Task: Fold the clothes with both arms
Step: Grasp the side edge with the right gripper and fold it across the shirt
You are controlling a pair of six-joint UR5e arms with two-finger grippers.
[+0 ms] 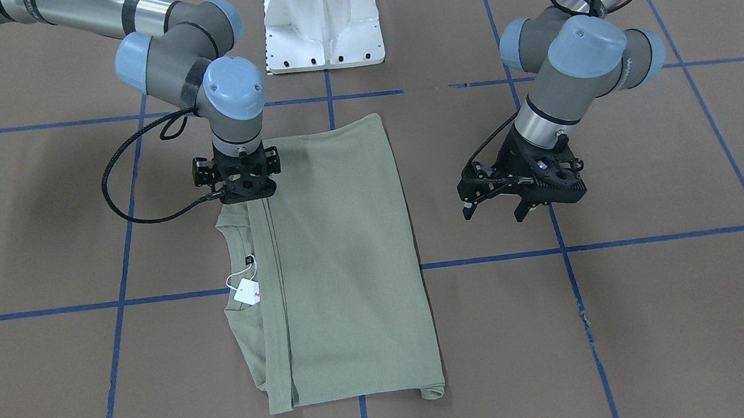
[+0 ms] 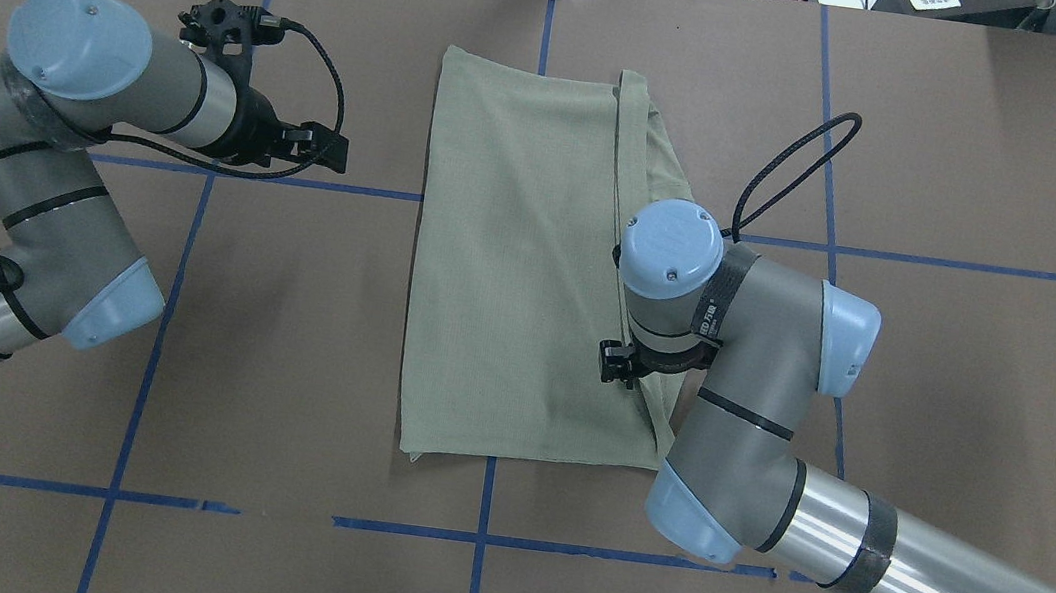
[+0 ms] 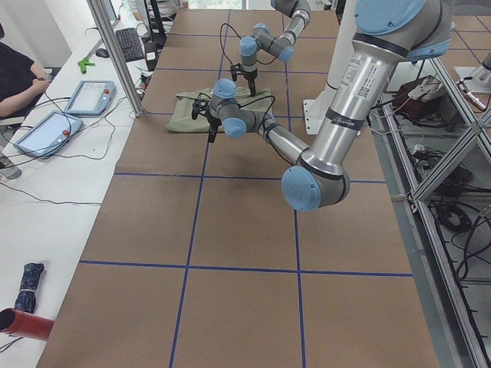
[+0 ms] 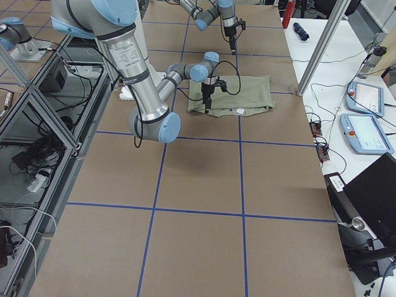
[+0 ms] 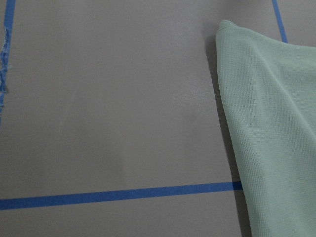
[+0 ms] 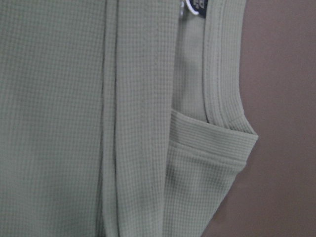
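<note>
We see the folded shirt (image 1: 342,252) flat mid-bench. The front view shows its hang tag (image 1: 246,291), which the right arm (image 2: 761,366) hides overhead. The left gripper (image 1: 495,214) is splayed and empty toward the bench's left end. The right gripper (image 1: 245,183) is over the collar, empty, though whether it is open or closed is unreadable. The bench (image 1: 658,319) is brown with a blue tape (image 1: 617,243) grid.

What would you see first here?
A green shirt, folded into a long rectangle, lies in the middle of the brown table. The right tool hangs over its edge near the collar, and the left tool hovers open off to its side.
</note>
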